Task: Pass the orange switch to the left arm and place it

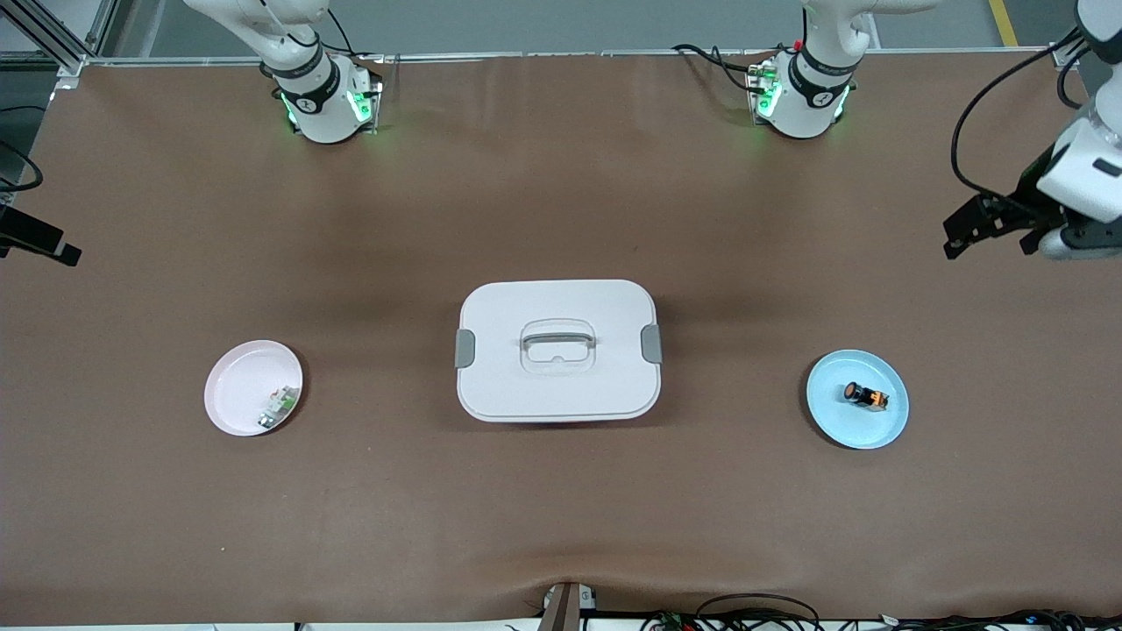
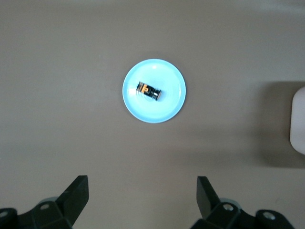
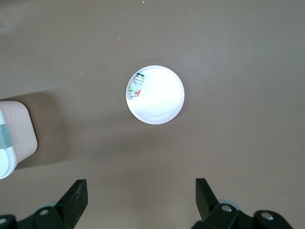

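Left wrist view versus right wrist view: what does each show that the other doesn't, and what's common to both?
Only the left wrist view shows the blue plate with the orange switch lying on it, framed by the open left tool.

Only the right wrist view shows the pink plate with the whitish-green part at its rim, framed by the open right tool.

Both catch an edge of the white box and the bare brown table. Neither tool holds anything.

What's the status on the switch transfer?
Left gripper and right gripper open, both empty and up high. Switch lies untouched on blue plate. Box mid-table between blue plate and pink plate.
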Controlling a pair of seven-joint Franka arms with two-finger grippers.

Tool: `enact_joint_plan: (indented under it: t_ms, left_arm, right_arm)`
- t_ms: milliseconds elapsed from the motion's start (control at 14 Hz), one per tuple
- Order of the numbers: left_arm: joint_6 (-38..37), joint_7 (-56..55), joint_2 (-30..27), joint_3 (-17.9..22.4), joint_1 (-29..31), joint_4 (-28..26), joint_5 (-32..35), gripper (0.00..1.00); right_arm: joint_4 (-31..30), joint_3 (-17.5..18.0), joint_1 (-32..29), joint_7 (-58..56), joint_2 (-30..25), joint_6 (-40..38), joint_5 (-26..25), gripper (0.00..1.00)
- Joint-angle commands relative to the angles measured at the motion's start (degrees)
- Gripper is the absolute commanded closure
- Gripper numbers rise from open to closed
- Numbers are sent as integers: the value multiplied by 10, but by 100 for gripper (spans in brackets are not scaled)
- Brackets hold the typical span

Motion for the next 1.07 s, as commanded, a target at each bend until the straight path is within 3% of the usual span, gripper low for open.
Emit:
enact_joint_plan:
  t_ms: [0,358,501,716,788,1003]
  left_arm:
    - [21,7,-64,-21,19,-57,-6,0]
    - [27,5,-80,-31,34,-36,-35,0]
    - [2,2,-39,-32,33,21,-32,0]
    - [-108,9,56,-32,34,143,-31,0]
    - [-128,14,70,-30,36,161,-31,0]
    - [-131,14,73,-30,34,146,-32,0]
  right_arm:
    - [7,6,-5,-5,2,-5,1,0]
    - [8,6,-4,-45,3,-2,-8,0]
    - [8,8,1,-48,3,-1,-33,0]
    - [8,7,10,-54,3,4,-41,0]
    - [8,7,10,-53,3,3,-41,0]
    - [8,7,9,-52,2,3,-40,0]
